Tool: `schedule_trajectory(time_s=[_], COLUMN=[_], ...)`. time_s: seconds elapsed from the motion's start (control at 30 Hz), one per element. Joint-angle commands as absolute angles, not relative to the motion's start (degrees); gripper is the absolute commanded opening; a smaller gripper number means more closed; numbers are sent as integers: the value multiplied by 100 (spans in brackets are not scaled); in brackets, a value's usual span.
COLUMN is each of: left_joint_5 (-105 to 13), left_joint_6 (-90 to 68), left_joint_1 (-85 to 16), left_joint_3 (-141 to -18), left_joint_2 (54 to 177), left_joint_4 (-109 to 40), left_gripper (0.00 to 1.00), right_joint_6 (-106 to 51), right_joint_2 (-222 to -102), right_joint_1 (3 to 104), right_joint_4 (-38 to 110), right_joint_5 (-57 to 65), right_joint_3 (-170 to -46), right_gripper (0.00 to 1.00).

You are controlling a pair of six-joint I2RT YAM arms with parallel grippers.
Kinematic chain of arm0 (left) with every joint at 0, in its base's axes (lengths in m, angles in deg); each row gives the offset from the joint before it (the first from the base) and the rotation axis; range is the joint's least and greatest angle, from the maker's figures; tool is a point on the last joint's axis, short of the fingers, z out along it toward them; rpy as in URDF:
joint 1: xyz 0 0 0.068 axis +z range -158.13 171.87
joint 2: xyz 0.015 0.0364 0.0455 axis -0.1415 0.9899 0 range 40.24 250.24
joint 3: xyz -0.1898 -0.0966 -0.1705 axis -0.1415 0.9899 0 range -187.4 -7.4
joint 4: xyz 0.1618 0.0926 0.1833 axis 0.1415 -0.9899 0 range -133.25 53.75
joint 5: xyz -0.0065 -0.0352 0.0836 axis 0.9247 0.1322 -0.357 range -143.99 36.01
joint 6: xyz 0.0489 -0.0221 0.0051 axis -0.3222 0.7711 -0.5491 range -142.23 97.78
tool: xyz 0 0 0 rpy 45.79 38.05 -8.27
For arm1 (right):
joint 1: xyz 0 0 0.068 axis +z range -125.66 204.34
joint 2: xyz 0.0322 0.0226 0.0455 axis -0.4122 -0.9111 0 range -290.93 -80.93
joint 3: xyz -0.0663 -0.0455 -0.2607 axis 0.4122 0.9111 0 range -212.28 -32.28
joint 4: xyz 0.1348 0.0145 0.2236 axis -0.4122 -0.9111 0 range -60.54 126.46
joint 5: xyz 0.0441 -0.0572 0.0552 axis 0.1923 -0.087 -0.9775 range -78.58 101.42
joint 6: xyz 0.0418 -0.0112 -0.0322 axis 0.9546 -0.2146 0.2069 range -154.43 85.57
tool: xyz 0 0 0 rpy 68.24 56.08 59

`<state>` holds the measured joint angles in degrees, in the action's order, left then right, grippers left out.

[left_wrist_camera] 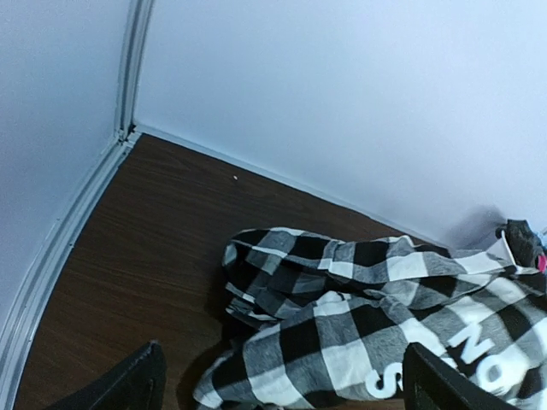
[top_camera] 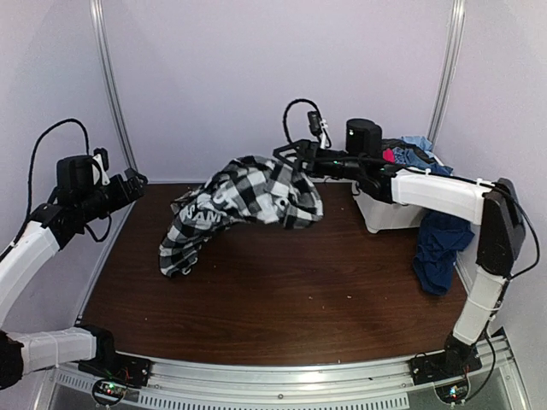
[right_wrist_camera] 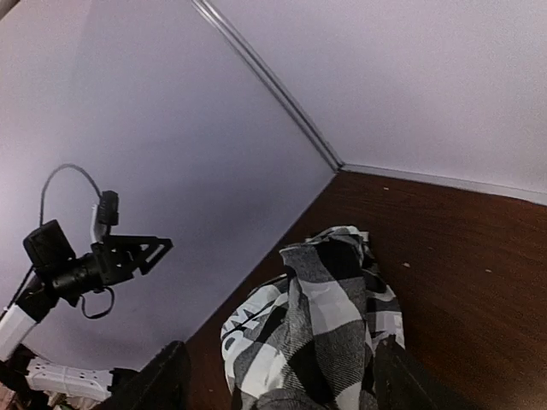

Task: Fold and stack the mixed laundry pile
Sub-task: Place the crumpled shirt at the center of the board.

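1. Right gripper (top_camera: 289,159): jaws apart. The shirt (top_camera: 248,201) is bunched between them, against one finger (right_wrist_camera: 395,376) and with a gap at the other. Whether any cloth is caught cannot be told
2. Left gripper (top_camera: 137,181): jaws wide apart, nothing between them. It hangs above the table's back left corner, apart from the shirt and pointing towards it
3. Count of arms: two. The right arm (top_camera: 444,196) reaches from the right side across to back centre; the left arm (top_camera: 26,248) is bent up along the left wall
4. Count of garments out of the bin (top_camera: 389,218): one, the black-and-white checked shirt with white lettering (left_wrist_camera: 470,350). It is heaped high under the right gripper at back centre, and one end trails forward and left onto the wood
5. Count of bins: one, white, at the back right. In it show one pink piece (top_camera: 389,156), one light blue piece (top_camera: 419,143) and one grey piece (left_wrist_camera: 517,232). One navy piece (top_camera: 440,243) hangs over its front side, down onto the table near the right edge
6. Edges: the shirt's trailing end lies near the left edge, not over it, and its right side lies just beside the bin
7. Room: the brown table (top_camera: 282,299) shows as a broad band between the shirt and the near rail (top_camera: 299,376), and as a narrower strip behind the shirt along the back wall
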<state>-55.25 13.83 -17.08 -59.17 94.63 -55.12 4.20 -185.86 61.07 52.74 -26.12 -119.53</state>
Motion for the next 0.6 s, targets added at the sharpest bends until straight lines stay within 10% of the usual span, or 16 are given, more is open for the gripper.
schedule_trajectory(time_s=[0.0,0.57], left_joint_5=[-4407,-5577], left_joint_6=[853,803], left_joint_1=[-1703,-2421], left_joint_3=[-5884,-5724], left_joint_2=[9992,12155], left_joint_4=[-5277,-5818], left_gripper=[98,98], right_joint_6=[-1377,-2681], right_joint_2=[-17401,-18660], right_joint_1=[5631,6090], right_joint_4=[3750,2335], right_joint_5=[-1155,-703], right_joint_3=[-10539,-10925], right_gripper=[79,88])
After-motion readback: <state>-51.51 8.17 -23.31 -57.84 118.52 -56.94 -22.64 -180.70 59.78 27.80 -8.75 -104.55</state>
